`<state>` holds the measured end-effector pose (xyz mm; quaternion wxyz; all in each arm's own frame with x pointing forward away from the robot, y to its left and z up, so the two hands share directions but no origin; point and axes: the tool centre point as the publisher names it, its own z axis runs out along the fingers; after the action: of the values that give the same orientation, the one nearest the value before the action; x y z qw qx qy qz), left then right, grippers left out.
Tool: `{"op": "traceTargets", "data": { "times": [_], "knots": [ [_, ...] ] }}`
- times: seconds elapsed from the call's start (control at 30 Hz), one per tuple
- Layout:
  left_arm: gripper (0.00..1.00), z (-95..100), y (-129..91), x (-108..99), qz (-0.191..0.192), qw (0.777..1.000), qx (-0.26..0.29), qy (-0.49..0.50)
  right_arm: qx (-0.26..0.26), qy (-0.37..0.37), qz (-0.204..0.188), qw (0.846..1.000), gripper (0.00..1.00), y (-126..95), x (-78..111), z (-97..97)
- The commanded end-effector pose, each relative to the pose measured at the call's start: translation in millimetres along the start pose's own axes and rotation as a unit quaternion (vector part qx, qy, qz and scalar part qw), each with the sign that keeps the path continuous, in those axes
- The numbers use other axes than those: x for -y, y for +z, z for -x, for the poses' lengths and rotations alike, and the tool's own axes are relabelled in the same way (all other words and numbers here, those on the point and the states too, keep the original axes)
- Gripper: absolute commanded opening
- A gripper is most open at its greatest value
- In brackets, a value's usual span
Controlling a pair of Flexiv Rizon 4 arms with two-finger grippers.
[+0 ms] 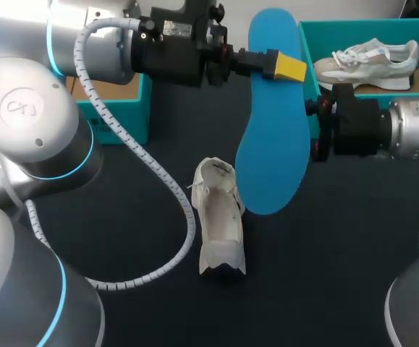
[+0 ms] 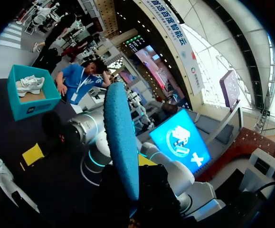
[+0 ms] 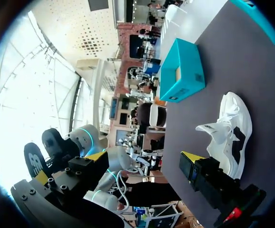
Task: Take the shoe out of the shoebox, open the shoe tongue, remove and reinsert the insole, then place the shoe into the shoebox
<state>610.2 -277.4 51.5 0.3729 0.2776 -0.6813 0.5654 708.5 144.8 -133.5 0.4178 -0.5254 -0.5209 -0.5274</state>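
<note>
Gripping the insole (image 1: 271, 137): left tool (image 1: 280, 65), entering from the upper left of the head view, is clamped on the insole's upper end, with one yellow tip on the near face.
Insole: blue and held in the air at upper centre, its long axis running top to bottom. In the left wrist view it rises edge-on from between the tool's fingers.
Shoe (image 1: 220, 217): white, lying on the dark tabletop (image 1: 325, 275) at the centre of the frame, just left of the insole's lower end and outside both boxes.
Right tool (image 1: 316, 130): enters from the right edge, just right of the insole. Its fingers (image 3: 208, 183) stand wide apart with nothing between them, and the shoe lies ahead of it. Whether it touches the insole cannot be told.
Shoebox (image 1: 361, 24): teal, open, in the upper right corner, and holds a second shoe (image 1: 372, 61).
Second box (image 1: 126, 108): teal, at upper left, partly behind the left arm.
</note>
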Motion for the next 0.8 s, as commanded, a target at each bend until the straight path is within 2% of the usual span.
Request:
{"op": "traceTargets", "data": {
  "times": [0.03,0.73,0.8],
  "knots": [
    [0.0,0.6,1.2,-0.9,-0.001,1.0,0.001,0.0,0.001,0.0,0.001,1.0,1.0,2.4,-0.4,0.2],
    [0.0,0.6,1.2,-0.9,-0.001,1.0,0.001,0.0,0.001,0.0,0.001,1.0,1.0,2.4,-0.4,0.2],
    [0.0,4.5,-5.4,-6.0,-0.001,0.999,0.016,0.052,0.001,0.0,0.001,1.0,1.0,2.4,-0.4,0.2]
  ]
}}
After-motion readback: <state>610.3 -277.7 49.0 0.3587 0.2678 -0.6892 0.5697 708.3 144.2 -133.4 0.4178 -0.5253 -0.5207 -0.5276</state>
